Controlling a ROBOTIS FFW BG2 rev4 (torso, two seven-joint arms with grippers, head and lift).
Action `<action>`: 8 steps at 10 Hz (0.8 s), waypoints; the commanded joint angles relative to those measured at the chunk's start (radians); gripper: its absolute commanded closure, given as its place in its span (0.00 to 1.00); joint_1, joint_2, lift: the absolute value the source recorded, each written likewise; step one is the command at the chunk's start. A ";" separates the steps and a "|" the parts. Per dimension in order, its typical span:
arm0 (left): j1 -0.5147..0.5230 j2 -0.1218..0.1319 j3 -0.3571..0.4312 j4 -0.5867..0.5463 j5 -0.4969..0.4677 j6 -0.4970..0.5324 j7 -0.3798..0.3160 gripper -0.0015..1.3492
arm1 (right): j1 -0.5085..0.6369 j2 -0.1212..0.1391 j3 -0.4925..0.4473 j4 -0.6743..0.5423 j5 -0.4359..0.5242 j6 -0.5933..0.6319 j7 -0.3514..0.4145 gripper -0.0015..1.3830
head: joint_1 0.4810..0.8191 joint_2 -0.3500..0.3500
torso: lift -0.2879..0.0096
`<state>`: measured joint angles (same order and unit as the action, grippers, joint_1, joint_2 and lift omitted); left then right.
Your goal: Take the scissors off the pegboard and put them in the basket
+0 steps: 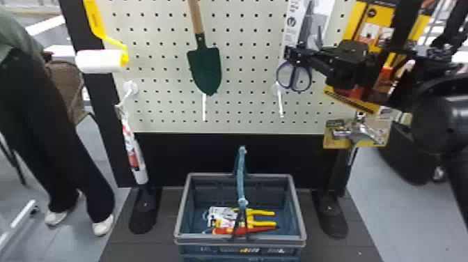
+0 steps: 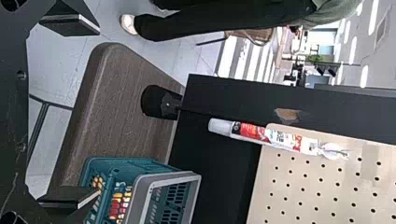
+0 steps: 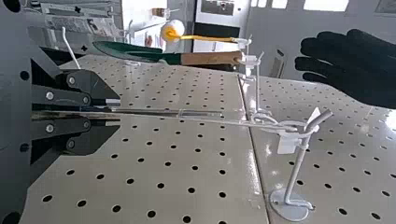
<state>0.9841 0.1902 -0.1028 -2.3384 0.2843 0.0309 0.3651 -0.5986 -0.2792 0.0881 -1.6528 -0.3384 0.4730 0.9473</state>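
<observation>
Dark blue loops, smooth and rounded, make the handles of the scissors (image 1: 305, 31), which hang upright with the blades upward, on a pale printed card (image 1: 290, 35), at the front of the pegboard (image 1: 240, 69). This board is cream and rigid, with rows of small round holes. In the right wrist view the far end of the packaging is around a white metal hook (image 3: 294, 172), so the scissors are on the board.

The right gripper (image 1: 291, 56) has its black fingers closed together on the thin packaging of the scissors. The left gripper (image 2: 99, 112) has its fingers wide apart, and nothing is between them.

Below the board, the basket (image 1: 195, 238) stands on a dark base (image 2: 130, 102) with a wood-like grain. It is a rectangular plastic basket, blue inside, with a flat grey rim, slotted walls and a bluish handle (image 1: 241, 177) which stands up. Inside lie a tool with two yellow handles (image 1: 261, 223), a long red item (image 1: 257, 230) and a white package (image 1: 219, 213).

Also on the board are a trowel (image 1: 205, 69), with a pointed dark green blade and a wooden handle, and a paint roller (image 1: 101, 62), with a white cylinder and yellow frame. A white and red tube (image 1: 134, 156) hangs at the left side.
</observation>
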 commanded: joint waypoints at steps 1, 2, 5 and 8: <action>-0.002 0.000 0.000 0.000 0.001 0.001 0.000 0.07 | 0.000 -0.002 0.001 0.000 -0.005 -0.001 -0.001 0.86 | 0.20 0.50 | 0.63; -0.002 0.000 0.000 0.000 0.001 0.003 0.000 0.07 | 0.000 0.000 -0.001 -0.005 -0.007 -0.001 -0.001 0.86 | 0.20 0.50 | 0.63; -0.002 0.003 0.000 -0.002 0.004 0.007 0.000 0.07 | 0.000 -0.003 0.001 -0.035 -0.016 -0.002 -0.010 0.86 | 0.20 0.50 | 0.63; -0.002 0.003 -0.002 -0.002 0.006 0.009 0.000 0.07 | 0.000 -0.006 0.001 -0.076 -0.024 -0.002 -0.021 0.86 | 0.20 0.50 | 0.63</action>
<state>0.9820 0.1933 -0.1042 -2.3390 0.2891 0.0398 0.3651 -0.5986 -0.2846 0.0885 -1.7214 -0.3611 0.4709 0.9261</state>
